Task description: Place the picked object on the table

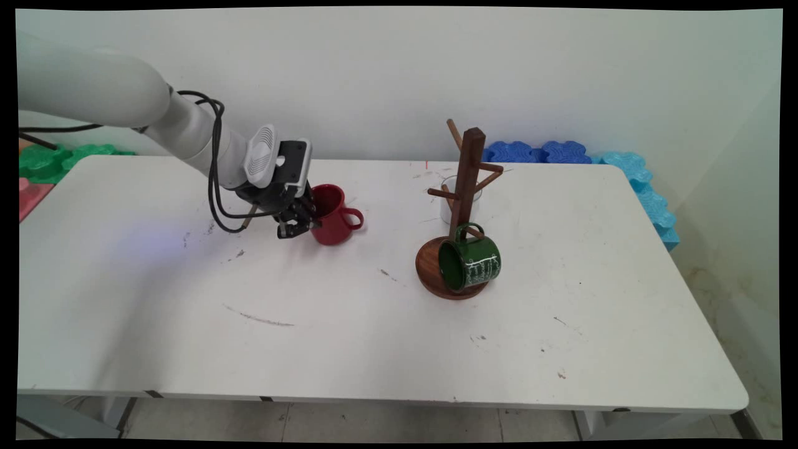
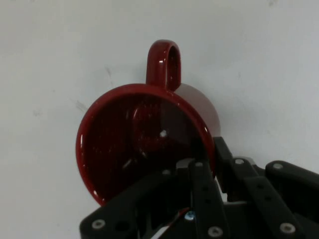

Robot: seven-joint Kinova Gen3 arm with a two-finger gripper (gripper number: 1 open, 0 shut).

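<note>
A glossy red mug [image 1: 335,218] sits left of the table's middle, its handle pointing right, and it looks slightly tilted. My gripper [image 1: 307,219] is at its left rim, shut on it. In the hand view the red mug [image 2: 139,134] fills the middle with its handle at the top. My gripper [image 2: 212,158] straddles the rim at lower right, one finger inside and one outside. To the right stands a wooden mug tree [image 1: 469,181] on a round base. A dark green mug [image 1: 471,265] hangs from its lowest peg.
A clear glass [image 1: 446,201] stands just behind the mug tree. Blue foam blocks [image 1: 539,151] line the wall and the table's far right edge. Green foam pieces [image 1: 50,159] and a red one [image 1: 28,198] lie beyond the left end of the white table [image 1: 349,349].
</note>
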